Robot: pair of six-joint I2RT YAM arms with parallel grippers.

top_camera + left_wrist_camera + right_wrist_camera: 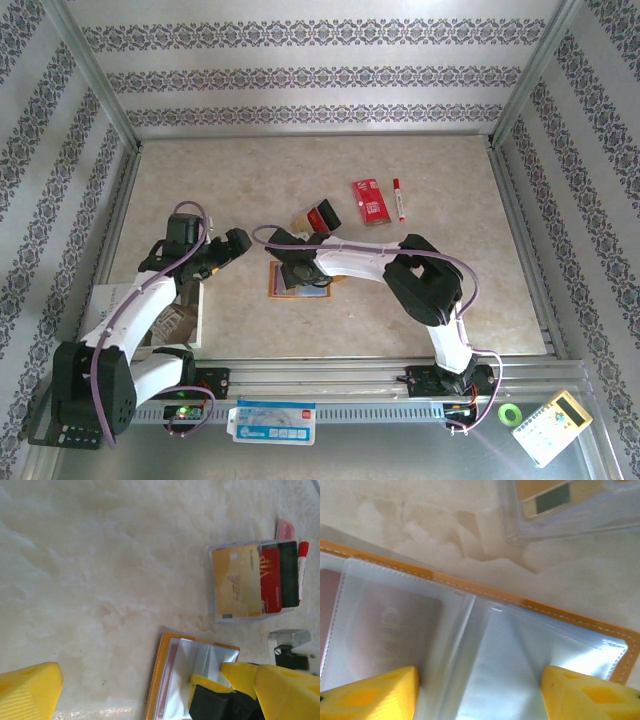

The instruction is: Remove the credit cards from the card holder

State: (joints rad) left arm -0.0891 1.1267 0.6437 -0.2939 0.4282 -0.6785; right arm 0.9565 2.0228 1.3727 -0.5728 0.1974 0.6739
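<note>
The orange card holder (276, 286) lies open at the table's middle, its clear pockets (520, 660) facing up. My right gripper (300, 272) stands open right over those pockets, its yellow fingertips (395, 690) at or on the plastic. A reddish card (395, 630) sits inside the left pocket. Beyond the holder a clear tray (214, 587) carries a tan card (235, 582), a red card (270, 580) and a black card (287, 575). My left gripper (237, 245) hangs open and empty to the left of the holder (172, 675).
A red packet with white print (370, 200) and a red marker (400, 200) lie at the back right. A white box (195, 320) stands by the left arm. A green tape roll (510, 412) and a calculator (553, 428) rest on the near rail.
</note>
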